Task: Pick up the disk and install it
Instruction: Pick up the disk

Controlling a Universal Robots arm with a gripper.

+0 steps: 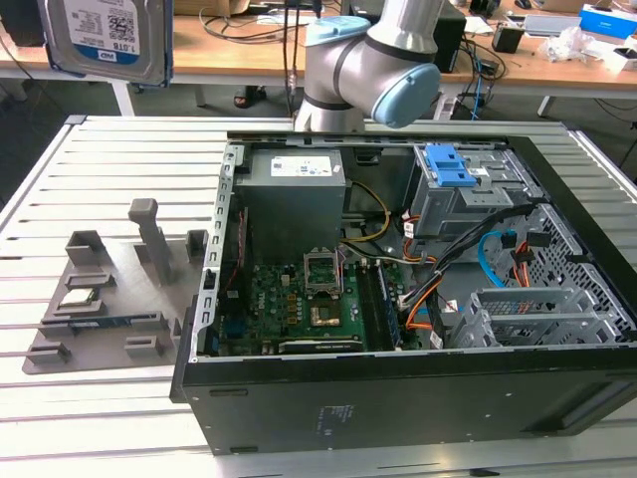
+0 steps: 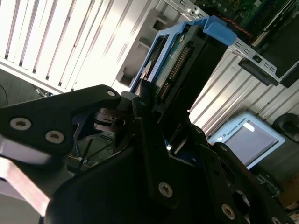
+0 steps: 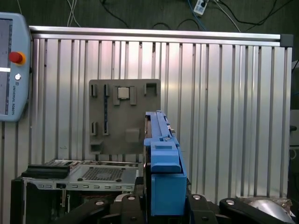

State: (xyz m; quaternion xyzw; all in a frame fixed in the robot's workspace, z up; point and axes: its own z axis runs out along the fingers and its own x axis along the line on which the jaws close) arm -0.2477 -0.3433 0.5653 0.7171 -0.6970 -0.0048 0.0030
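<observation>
Hand (image 2: 150, 106) clamped on disk (image 3: 163, 172), lifted well above table (image 3: 224, 93); carry step, install into computer case (image 1: 398, 408) pending.

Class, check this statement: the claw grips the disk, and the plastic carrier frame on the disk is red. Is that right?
Not quite. The carrier frame on the disk is blue, not red, as the first wrist view shows. The rest stands: the claw grips the disk.
</observation>
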